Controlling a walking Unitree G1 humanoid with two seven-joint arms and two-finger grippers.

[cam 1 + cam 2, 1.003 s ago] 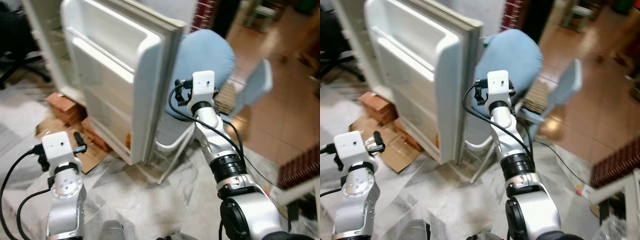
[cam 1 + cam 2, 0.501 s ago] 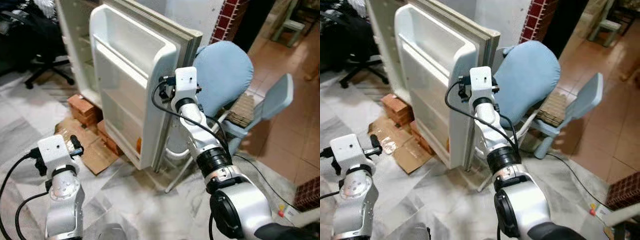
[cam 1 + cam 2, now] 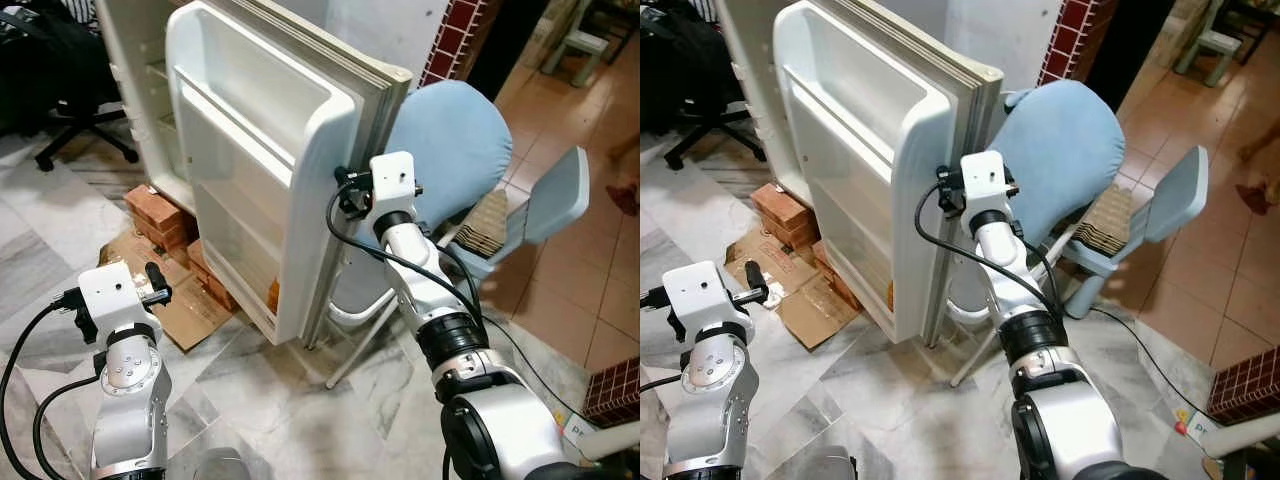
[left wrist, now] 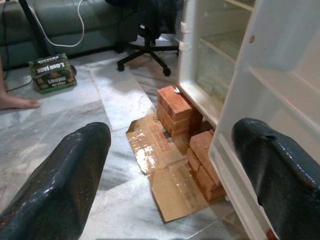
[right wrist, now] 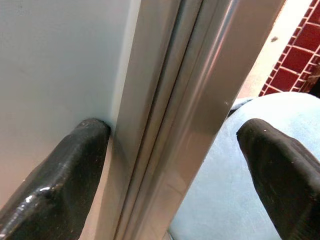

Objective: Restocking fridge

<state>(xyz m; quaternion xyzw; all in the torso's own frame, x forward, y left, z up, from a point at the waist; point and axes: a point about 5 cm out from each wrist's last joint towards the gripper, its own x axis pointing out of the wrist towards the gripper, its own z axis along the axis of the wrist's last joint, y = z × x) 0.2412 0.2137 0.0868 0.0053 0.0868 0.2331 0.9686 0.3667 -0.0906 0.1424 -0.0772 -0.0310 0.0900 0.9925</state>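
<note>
White fridge door [image 3: 262, 150] edge between spread right claw [image 5: 175, 165] fingers.

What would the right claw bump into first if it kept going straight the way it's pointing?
Most likely the edge of the open fridge door. The right gripper is open, its fingers straddling that edge, with the blue cushioned chair behind. Depth is hard to judge.

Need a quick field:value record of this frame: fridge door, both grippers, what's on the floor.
fridge door: open, shelves bare
right gripper: open, fingers straddling the door's edge
left gripper: open, held low, facing the bricks
bricks: stacked under the fridge
cardboard: flat on the floor by the bricks
blue chair: behind the door
</note>
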